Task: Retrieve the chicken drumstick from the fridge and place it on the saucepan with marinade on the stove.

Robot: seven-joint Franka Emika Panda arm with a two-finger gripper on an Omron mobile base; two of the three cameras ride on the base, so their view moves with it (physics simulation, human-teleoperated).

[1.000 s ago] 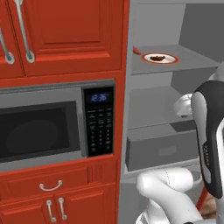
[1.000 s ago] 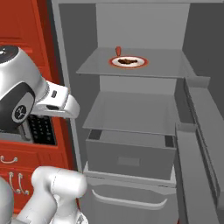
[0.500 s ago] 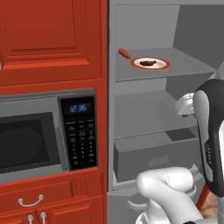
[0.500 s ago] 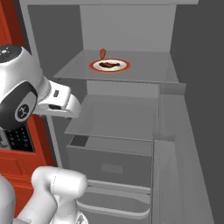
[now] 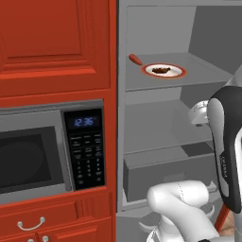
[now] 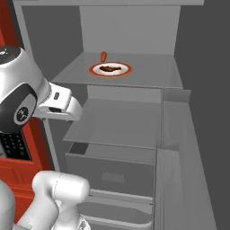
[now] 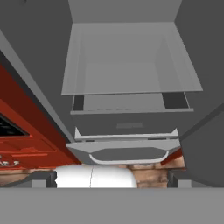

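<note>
**Drumstick waited on the upper fridge shelf, gripper spread and empty**

While the fridge (image 6: 170, 134) stood open before the robot, the chicken drumstick (image 6: 108, 68) lay as a small dark brown lump in the middle of a white, orange-rimmed plate (image 6: 123, 69) on the upper shelf (image 6: 152, 76). Just behind the plate, near the back wall, stood a short orange stick (image 6: 103, 56). From the left base view the same plate (image 5: 174, 72) sat toward the front of that shelf, with the drumstick (image 5: 162, 70) on it and the orange stick (image 5: 135, 59) just to its left.

Below that shelf came a bare grey shelf (image 6: 117, 121), then a grey drawer (image 6: 112, 173). In the hand view the camera looked down at the lower shelf (image 7: 131, 65) and the drawer (image 7: 127, 122), with 2 dark finger tips (image 7: 43, 178) at the bottom corners, set wide apart; the gripper (image 7: 111, 180) was spread fully and held nothing.

To the left of the fridge, a black-fronted microwave (image 5: 42, 156) sat in red cabinetry (image 5: 56, 47), its keypad panel (image 5: 85, 149) lit with a blue clock. The white arm (image 6: 27, 94) hung in front of the fridge's lower half, well below the plate.
</note>
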